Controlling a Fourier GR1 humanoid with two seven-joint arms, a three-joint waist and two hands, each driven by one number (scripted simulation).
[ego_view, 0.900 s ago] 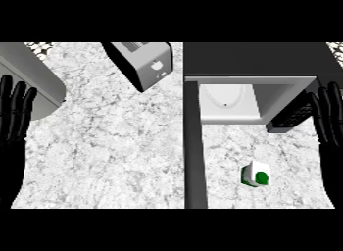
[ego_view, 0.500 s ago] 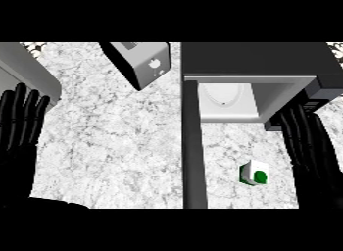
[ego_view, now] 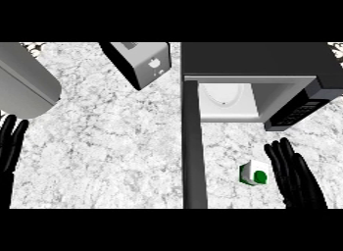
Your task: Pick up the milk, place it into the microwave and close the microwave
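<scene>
Black and straight, the fingers of your right hand (ego_view: 296,177) come in from the lower edge at about 5 o'clock and point toward 12. That hand is fully open and has hold of nothing. The milk (ego_view: 253,173), a small white carton with a green mark, stands on the bench (ego_view: 116,147) just at the hand's 9 o'clock side, level with the fingers; you cannot tell whether fingers and carton touch. Your left hand (ego_view: 2,147) shows at 8 o'clock against the left edge, fingers up and relaxed, open and resting, with nothing in it, well apart from the milk.

At the milk's 9 o'clock runs the door (ego_view: 192,157) of the microwave (ego_view: 261,59), swung wide open and seen edge-on as a narrow dark strip reaching from the microwave's left front corner down toward 6 o'clock. The milk sits between that strip and your right hand, outside the microwave and near its mouth.

Farther off, at 1 o'clock, the microwave is a dark box with its cavity laid bare: a pale interior with a round plate (ego_view: 229,95) on its floor. Its button panel (ego_view: 299,112) lies at the cavity's 3 o'clock side, at 12 o'clock from your right hand. A toaster (ego_view: 142,61) stands at 11 o'clock, at the microwave's 9 o'clock side. A large grey rounded shape (ego_view: 19,78) fills the 10 o'clock corner; you cannot tell what it is.
</scene>
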